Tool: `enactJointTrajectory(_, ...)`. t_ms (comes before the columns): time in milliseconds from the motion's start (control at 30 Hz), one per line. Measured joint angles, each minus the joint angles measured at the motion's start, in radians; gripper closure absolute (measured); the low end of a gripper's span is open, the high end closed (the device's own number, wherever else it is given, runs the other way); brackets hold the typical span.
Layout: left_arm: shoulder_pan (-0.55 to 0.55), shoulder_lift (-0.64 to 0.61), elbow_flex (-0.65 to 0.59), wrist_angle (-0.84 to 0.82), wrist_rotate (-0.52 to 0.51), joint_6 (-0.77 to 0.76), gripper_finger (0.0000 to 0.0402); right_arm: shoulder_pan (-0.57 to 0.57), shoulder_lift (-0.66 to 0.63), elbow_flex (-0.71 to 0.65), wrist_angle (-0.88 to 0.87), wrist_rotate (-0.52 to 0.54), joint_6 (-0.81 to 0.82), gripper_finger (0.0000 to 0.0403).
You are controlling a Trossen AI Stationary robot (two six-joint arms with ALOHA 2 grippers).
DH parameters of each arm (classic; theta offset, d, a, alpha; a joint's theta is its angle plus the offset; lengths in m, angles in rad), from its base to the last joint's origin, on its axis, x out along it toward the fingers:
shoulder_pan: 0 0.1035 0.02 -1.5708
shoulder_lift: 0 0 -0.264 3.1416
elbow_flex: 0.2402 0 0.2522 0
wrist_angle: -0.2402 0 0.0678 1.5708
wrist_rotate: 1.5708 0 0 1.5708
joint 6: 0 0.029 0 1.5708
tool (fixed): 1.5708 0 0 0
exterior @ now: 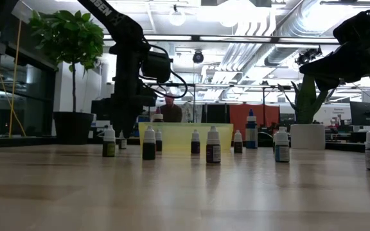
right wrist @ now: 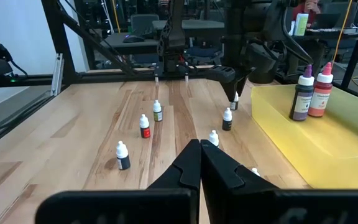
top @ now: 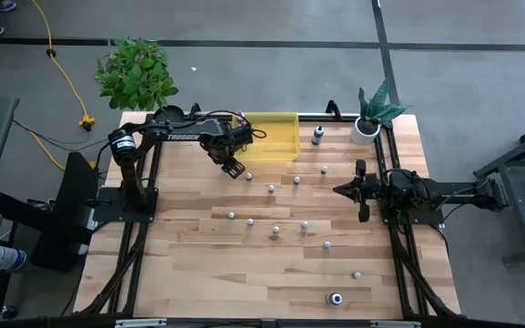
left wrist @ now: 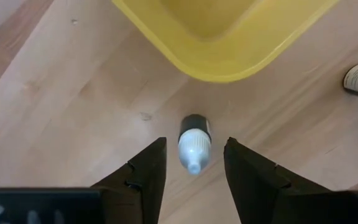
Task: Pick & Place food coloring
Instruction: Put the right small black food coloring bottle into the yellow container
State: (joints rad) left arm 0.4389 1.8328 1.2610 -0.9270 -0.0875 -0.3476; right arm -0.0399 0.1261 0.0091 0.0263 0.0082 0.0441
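Your left gripper [left wrist: 194,165] hangs just in front of the yellow bin [top: 269,135], jaws part open around one small dark bottle [left wrist: 194,142] standing on the worktop [top: 199,255]. The other food coloring bottles [top: 275,230] stand scattered across the middle. Your right gripper [right wrist: 199,163] waits at the right edge, jaws closed.

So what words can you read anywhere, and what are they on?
"TROSSEN": white letters on the left arm, read in the high view.
"EN": the end of that word on the same arm, at the top of the low view.
Bottle labels: too small and blurred to read.
No other words can be read.
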Motion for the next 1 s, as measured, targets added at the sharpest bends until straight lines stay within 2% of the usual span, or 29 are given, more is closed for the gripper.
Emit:
enactJointTrajectory(133,0.000,0.000,0.000,-0.007,0.000,0.000,0.0263,0.000,0.000,0.000,0.000,0.000,0.000,0.0402)
enactJointTrajectory(567,0.000,0.000,0.002,-0.007,0.000,0.003,0.0360,0.000,0.000,0.000,0.000,0.000,0.000,0.0402)
enactJointTrajectory(767,0.000,-0.022,0.011,-0.033,0.028,0.003,0.0363,0.000,0.000,0.000,0.000,0.000,0.000,0.0402)
enactJointTrajectory(1000,0.000,-0.080,0.108,-0.158,0.034,0.002,0.0363,0.000,0.000,0.000,0.000,0.000,0.000,0.0402)
